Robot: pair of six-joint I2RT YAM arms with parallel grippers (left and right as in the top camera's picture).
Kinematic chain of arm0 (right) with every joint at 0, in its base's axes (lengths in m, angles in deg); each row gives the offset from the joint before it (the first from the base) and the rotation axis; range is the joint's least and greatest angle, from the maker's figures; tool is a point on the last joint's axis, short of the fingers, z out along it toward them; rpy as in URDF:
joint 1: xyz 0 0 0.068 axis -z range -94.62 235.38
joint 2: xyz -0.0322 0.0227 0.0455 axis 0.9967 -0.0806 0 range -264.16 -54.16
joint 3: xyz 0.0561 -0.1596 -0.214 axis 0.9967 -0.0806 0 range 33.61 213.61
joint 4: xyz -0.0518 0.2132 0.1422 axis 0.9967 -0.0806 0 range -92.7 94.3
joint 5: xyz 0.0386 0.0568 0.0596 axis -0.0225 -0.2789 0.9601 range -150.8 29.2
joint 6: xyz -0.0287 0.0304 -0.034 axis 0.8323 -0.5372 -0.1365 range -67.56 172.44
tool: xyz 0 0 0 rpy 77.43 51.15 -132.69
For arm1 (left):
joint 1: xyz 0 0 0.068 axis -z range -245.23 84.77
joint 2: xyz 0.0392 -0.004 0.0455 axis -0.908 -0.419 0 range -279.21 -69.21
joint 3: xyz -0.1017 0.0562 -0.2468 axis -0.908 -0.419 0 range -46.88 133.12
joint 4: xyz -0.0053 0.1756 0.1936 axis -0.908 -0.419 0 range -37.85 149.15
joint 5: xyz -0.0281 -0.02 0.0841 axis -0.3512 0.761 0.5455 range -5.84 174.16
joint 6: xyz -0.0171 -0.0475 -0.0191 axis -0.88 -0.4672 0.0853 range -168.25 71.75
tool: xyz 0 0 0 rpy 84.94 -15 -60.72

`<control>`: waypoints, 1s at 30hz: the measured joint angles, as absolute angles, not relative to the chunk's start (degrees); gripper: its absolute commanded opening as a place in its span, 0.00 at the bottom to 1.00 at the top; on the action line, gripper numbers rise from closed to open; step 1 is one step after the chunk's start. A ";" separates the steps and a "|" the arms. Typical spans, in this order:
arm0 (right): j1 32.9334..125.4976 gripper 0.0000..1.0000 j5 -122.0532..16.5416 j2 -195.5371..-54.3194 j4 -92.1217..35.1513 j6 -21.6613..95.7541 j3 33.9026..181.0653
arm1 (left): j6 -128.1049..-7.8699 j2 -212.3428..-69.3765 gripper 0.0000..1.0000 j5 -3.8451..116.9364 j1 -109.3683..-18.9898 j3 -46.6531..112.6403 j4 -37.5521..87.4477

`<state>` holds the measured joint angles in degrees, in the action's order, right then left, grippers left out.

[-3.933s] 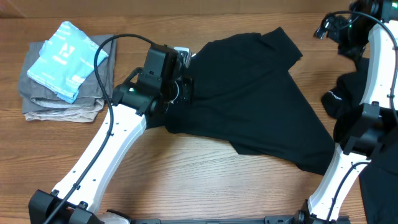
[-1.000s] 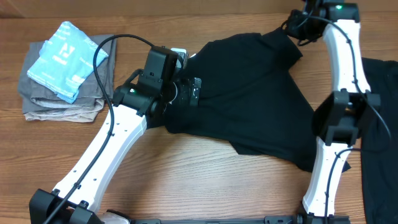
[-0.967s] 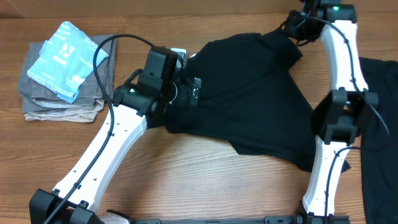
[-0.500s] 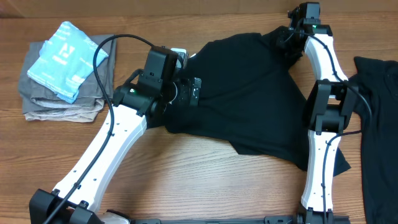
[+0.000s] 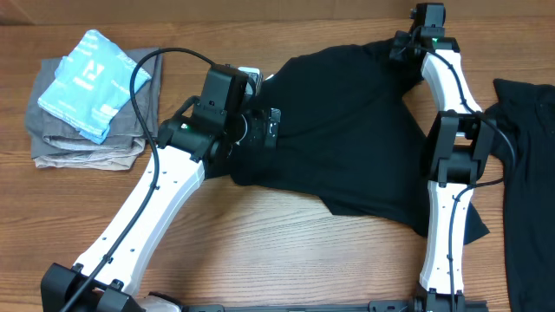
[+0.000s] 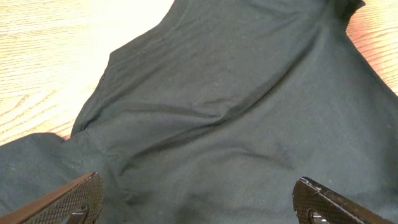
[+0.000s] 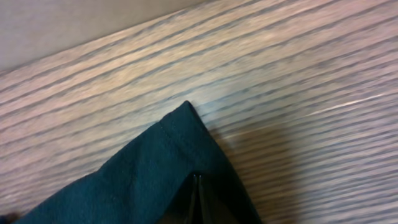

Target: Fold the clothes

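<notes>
1. One black shirt [image 5: 347,130] lies spread on the bench [image 5: 260,225], from centre toward 2 o'clock.
2. Left claw [image 6: 199,198] gapes wide above the shirt's 9 o'clock side, gripping nothing.
3. Right claw [image 7: 196,194] is pinched closed on the shirt's corner at 1 o'clock.
4. Folded grey clothes [image 5: 78,143], topped by a pale-blue packet [image 5: 91,82], sit at 10 o'clock.
5. Another black garment [image 5: 529,173] lies at 3 o'clock.

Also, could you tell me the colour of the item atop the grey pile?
The item is light blue; it shows best overhead.
</notes>
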<state>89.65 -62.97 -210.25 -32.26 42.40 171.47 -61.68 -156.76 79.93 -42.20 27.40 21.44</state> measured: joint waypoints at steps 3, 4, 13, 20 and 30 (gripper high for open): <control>89.63 0.08 -65.01 -210.36 -31.75 40.61 171.47 | -61.68 -156.76 1.00 79.93 -42.20 27.40 21.44; 89.67 0.09 -65.42 -210.36 -31.73 40.19 171.47 | -61.70 -156.76 1.00 79.93 -42.20 27.40 21.44; 90.37 0.13 -63.06 -211.67 -38.29 38.25 179.19 | -61.70 -156.76 1.00 79.93 -42.20 27.40 21.42; 90.66 0.04 -60.57 -209.42 -58.99 37.35 199.32 | -61.70 -156.76 1.00 79.93 -42.20 27.40 21.44; 90.64 0.21 -57.86 -201.94 -80.87 34.05 211.38 | -61.70 -156.76 1.00 79.93 -42.20 27.40 21.44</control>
